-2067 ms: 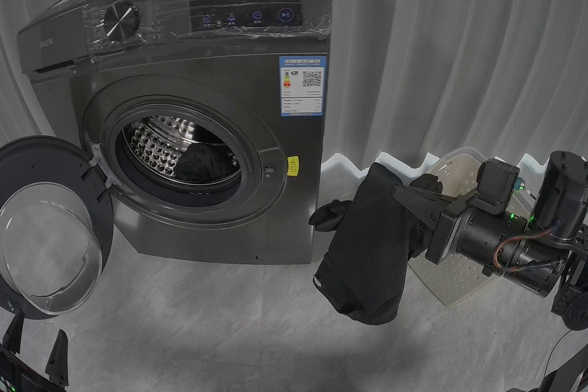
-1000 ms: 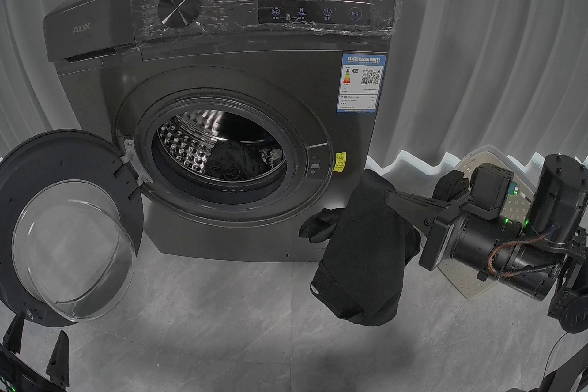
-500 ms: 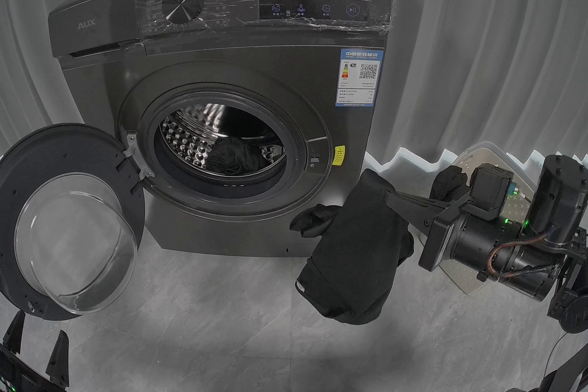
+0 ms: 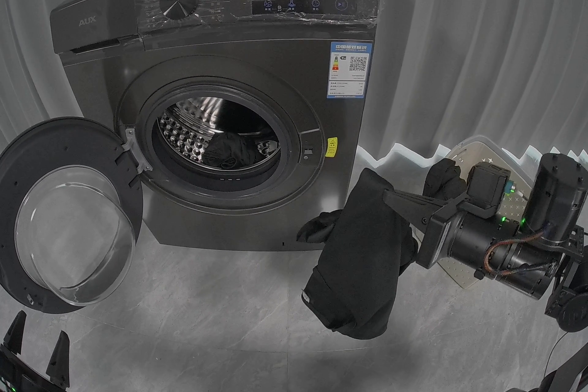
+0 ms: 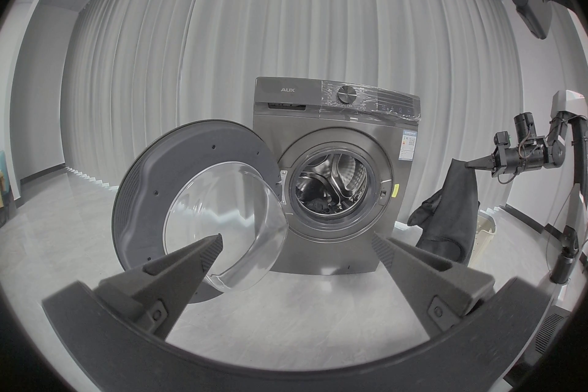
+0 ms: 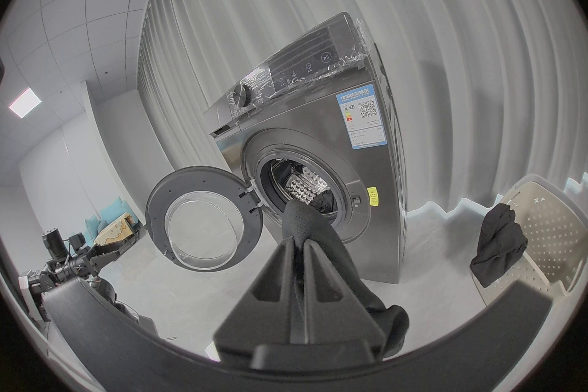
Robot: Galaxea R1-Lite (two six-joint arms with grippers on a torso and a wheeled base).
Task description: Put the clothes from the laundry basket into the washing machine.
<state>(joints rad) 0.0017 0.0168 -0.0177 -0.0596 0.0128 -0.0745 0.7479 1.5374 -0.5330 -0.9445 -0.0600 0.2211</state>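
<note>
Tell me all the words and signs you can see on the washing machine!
Brand word, top-left front of the washing machine: a brand name, so not quoted.
Blue-and-white sticker: coloured bars, square code; words too small to read.
Yellow sticker beside the door opening: too small to read.
Control panel: lit symbols; words too small to read.
Print around the dial: blurred.

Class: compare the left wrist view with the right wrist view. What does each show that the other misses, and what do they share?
Left wrist view: the black garment hanging full length from the right gripper. Right wrist view: another dark garment draped over the laundry basket rim. Both: the washing machine, its open door, dark clothing inside.
</note>
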